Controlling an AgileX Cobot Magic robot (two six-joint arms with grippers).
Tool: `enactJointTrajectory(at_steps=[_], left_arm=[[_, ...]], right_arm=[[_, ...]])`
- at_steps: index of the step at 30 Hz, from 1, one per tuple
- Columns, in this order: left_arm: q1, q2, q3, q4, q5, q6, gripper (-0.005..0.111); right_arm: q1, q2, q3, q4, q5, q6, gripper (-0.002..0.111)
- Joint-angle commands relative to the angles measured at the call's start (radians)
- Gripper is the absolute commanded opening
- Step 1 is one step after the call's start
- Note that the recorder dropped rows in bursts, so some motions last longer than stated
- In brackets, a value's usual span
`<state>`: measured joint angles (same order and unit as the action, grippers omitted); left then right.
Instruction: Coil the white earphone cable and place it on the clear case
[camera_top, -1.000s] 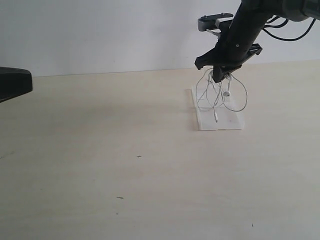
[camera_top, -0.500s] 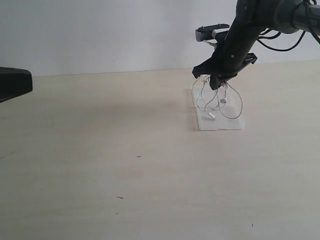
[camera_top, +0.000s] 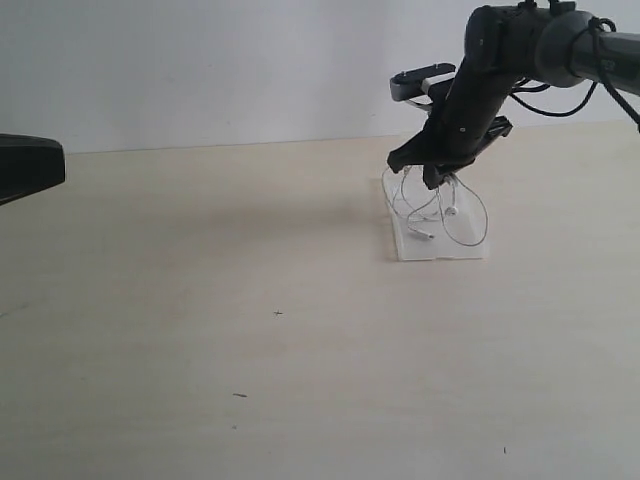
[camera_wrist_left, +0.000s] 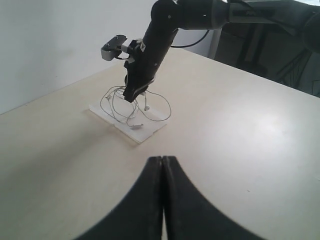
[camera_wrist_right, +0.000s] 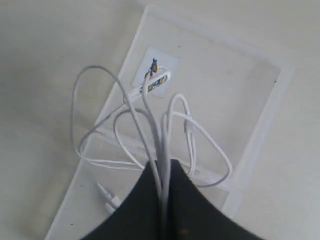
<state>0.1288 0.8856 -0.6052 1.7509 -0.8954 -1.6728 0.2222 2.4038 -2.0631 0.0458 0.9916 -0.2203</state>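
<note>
The white earphone cable (camera_top: 462, 213) hangs in loose loops from my right gripper (camera_top: 437, 177), which is shut on a bunch of its strands just above the clear case (camera_top: 438, 248). In the right wrist view the cable (camera_wrist_right: 150, 120) fans out from between the gripper (camera_wrist_right: 164, 167) fingertips over the open case (camera_wrist_right: 260, 125), and its loops touch the case. The left wrist view shows the cable (camera_wrist_left: 117, 102) and the case (camera_wrist_left: 145, 131) from afar. My left gripper (camera_wrist_left: 162, 161) is shut and empty, far from both; only a dark part of that arm (camera_top: 28, 167) shows at the exterior view's left edge.
The case lies on a pale wooden table (camera_top: 250, 330) in front of a white wall (camera_top: 200, 60). A small sticker (camera_wrist_right: 156, 80) sits on one case half. Dark furniture (camera_wrist_left: 280, 55) stands beyond the table's far edge in the left wrist view.
My right gripper has come down with the cable toward the case, and the hanging loops have settled lower and spread on it. The left arm has not moved.
</note>
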Motion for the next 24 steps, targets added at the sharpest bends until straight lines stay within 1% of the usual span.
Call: enactJointTrajectory(at_steps=[1,8,14,24], left_arm=[[0.0,-0.002,0.002,-0.006,0.005,-0.009,0.0],[0.0,-0.002,0.002,-0.006,0.005,-0.009,0.0],[0.0,-0.002,0.002,-0.006,0.007,-0.009,0.0],[0.0,0.0,0.002,-0.006,0.006,-0.009,0.0]], right_arm=[[-0.002,0.017,-0.007,-0.046,0.009,-0.007,0.0],[-0.002,0.035,-0.007,-0.046,0.033,-0.024,0.0],[-0.002,0.035,-0.007,0.027,0.076,-0.101,0.0],[-0.002,0.035,-0.007,0.035,0.12,-0.143,0.001]])
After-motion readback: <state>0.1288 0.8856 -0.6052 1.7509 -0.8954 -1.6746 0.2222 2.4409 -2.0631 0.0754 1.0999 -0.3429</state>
